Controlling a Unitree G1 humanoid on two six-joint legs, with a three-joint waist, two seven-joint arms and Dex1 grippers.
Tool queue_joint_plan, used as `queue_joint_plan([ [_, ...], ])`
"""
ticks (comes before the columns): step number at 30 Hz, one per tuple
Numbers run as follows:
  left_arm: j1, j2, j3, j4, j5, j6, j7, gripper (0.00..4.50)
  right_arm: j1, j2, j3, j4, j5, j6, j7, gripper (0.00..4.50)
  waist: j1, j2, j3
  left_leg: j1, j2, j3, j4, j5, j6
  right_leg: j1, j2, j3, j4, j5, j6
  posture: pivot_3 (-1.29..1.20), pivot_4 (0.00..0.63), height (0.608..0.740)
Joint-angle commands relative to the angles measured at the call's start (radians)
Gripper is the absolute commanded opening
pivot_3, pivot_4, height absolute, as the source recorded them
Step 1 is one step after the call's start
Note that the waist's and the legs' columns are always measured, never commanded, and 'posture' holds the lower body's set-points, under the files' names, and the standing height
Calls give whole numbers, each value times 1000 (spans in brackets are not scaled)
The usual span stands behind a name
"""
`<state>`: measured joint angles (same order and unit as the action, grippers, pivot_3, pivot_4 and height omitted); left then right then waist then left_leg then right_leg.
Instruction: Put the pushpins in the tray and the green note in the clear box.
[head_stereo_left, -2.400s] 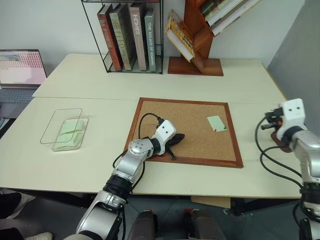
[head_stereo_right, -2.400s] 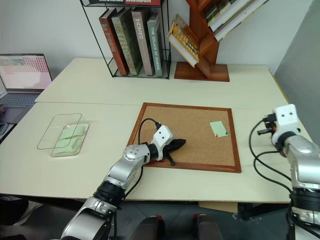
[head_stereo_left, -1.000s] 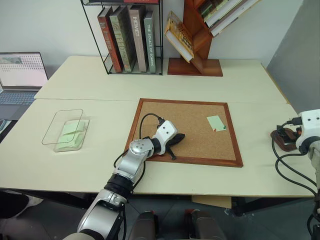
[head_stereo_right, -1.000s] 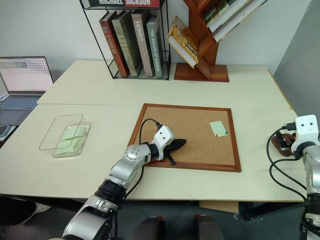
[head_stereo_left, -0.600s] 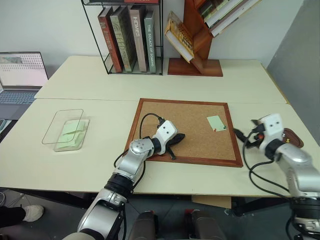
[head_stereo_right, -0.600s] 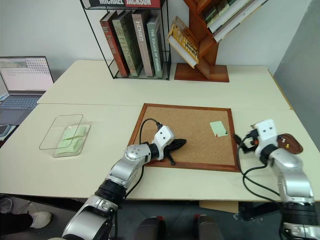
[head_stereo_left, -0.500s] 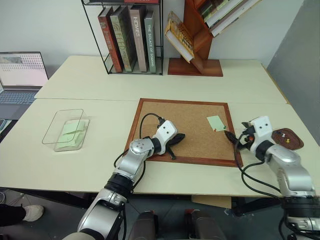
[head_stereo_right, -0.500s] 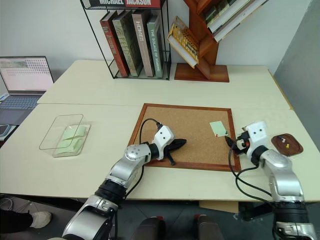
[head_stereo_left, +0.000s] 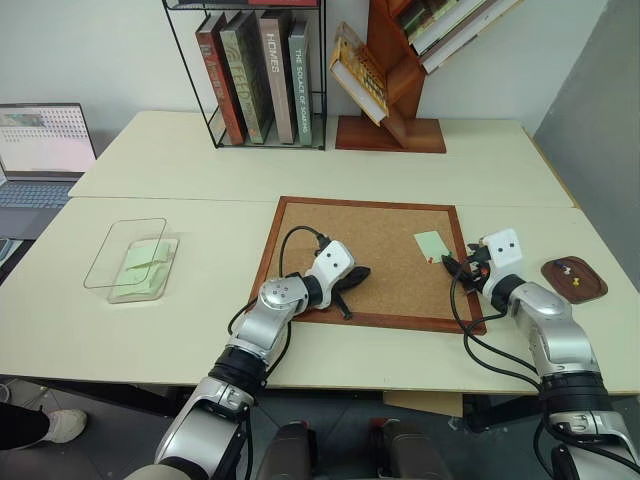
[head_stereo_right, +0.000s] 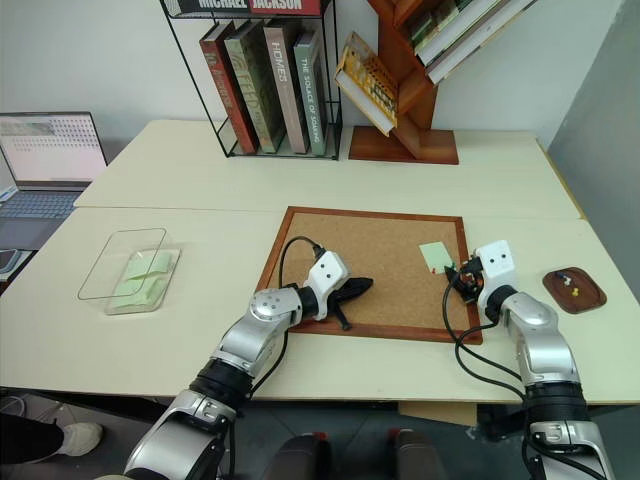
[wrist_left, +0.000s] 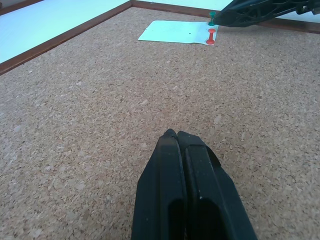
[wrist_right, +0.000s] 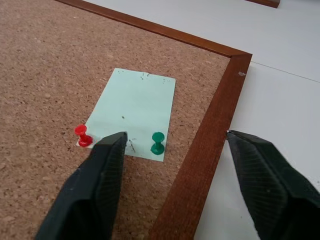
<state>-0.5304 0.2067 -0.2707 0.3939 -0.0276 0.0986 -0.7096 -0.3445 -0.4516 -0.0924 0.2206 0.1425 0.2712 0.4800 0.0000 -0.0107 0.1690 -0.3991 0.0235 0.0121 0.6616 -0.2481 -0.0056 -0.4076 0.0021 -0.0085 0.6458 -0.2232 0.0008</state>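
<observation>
The right gripper (wrist_right: 172, 150), which a second ago hung out over the tray (head_stereo_left: 574, 279) at the table's right edge, has swung in to the corkboard's (head_stereo_left: 370, 262) right rim. Its two black fingers stand apart, straddling the wooden frame. Just ahead of them lies the green note (wrist_right: 131, 113), pinned flat to the cork by two pushpins along its near edge: a red pushpin (wrist_right: 82, 135) beside the inner finger and a green pushpin (wrist_right: 158, 142) between the fingers. The jaws appear to be narrowing, which suggests the green pin is the next pick.

Well off to that gripper's outer side, the tray already holds a few tiny pins, so part of the pin job looks done, while the note cannot be freed until both remaining pins come out.

The left gripper (head_stereo_left: 350, 284) rests on the cork near the board's front edge, fingers pressed together on nothing.

Far to its left, the clear box (head_stereo_left: 136, 262) sits open on the pale table (head_stereo_left: 180, 160) with pale green paper inside. At the back stand a wire book rack (head_stereo_left: 258, 70), a slanted wooden bookshelf (head_stereo_left: 400, 60), and a laptop (head_stereo_left: 40, 145).
</observation>
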Motion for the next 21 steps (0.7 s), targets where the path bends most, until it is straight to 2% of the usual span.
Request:
queue_joint_plan([
  [1, 17, 9, -6, 14, 26, 12, 10, 0, -20, 2, -5, -16, 3, -17, 2, 2320, 0, 0, 0, 0, 0, 0, 0, 0, 0, 0, 0, 0, 0, 0, 0, 0, 150, 740],
  [5, 24, 10, -9, 8, 26, 15, 9, 0, -23, 12, 1, -18, 1, -13, 1, 1618, -1, 0, 0, 0, 0, 0, 0, 0, 0, 0, 0, 0, 0, 0, 0, 0, 150, 740],
  [12, 28, 13, -10, 0, 25, 20, 5, 0, -23, 20, 5, -23, 0, -6, 2, 129, -1, 0, 0, 0, 0, 0, 0, 0, 0, 0, 0, 0, 0, 0, 0, 0, 150, 740],
  [13, 29, 13, -10, 0, 25, 21, 5, 0, -22, 20, 6, -26, 1, -5, 2, 23, -2, 0, 0, 0, 0, 0, 0, 0, 0, 0, 0, 0, 0, 0, 0, 0, 150, 740],
  [21, 31, 14, -12, 4, 26, 22, 4, 0, 1, 29, -15, -117, 46, -21, 23, 23, -2, 0, 0, 0, 1, 0, -1, 0, 0, -1, 0, 0, 0, 0, 0, 0, 150, 740],
])
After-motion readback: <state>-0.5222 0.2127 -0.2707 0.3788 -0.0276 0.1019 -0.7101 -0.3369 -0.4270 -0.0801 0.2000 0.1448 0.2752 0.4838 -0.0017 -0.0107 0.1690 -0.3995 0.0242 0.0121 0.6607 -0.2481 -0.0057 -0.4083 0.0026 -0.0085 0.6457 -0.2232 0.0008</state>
